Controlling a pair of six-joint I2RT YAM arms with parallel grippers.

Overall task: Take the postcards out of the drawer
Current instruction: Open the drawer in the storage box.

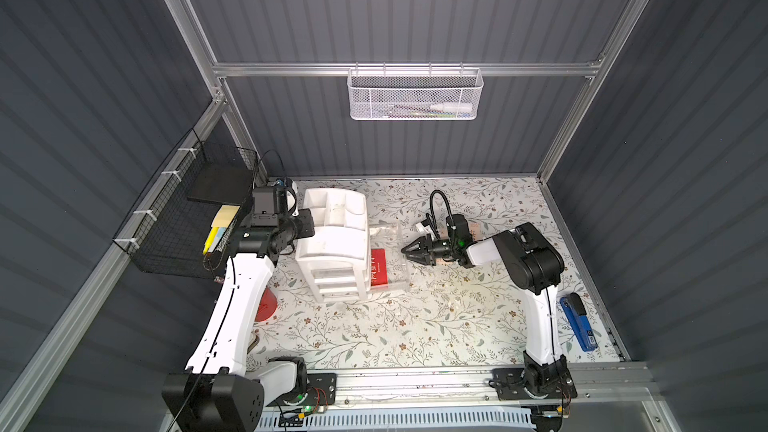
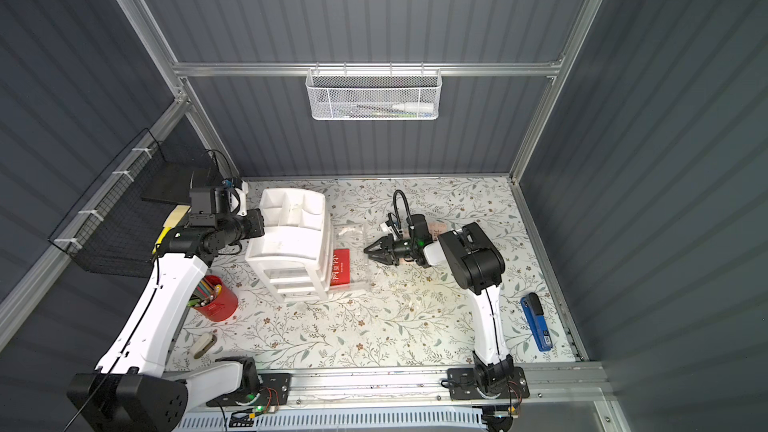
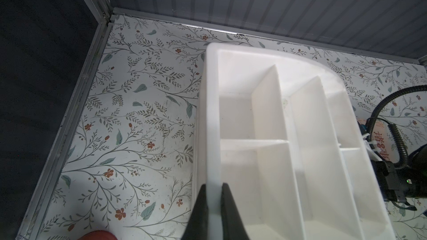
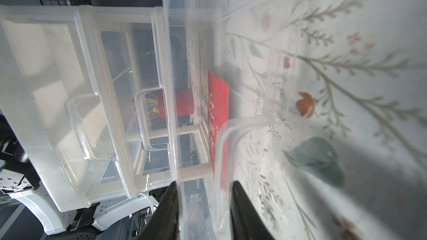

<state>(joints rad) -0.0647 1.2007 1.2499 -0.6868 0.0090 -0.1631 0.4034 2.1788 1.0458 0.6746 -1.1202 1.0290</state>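
A red postcard (image 1: 379,267) (image 2: 340,265) (image 4: 218,102) with white characters lies in the clear drawer (image 1: 390,238) (image 2: 353,234) (image 4: 171,88). That drawer is pulled out to the right of the white organizer (image 1: 332,238) (image 2: 291,238) (image 3: 254,116). My right gripper (image 1: 403,249) (image 2: 366,249) (image 4: 205,183) is rolled on its side, shut on the drawer's front wall and handle. A pale peach postcard (image 1: 475,228) (image 2: 439,228) (image 3: 381,139) lies on the table behind the right arm. My left gripper (image 3: 213,187) (image 2: 257,222) is shut on the organizer's left rim.
A red pencil cup (image 2: 216,301) stands by the left arm. A blue stapler (image 1: 577,322) lies at the right edge. A black wire basket (image 1: 187,218) with yellow sticky notes (image 1: 226,216) hangs on the left wall. A white mesh basket (image 1: 415,93) hangs on the back wall.
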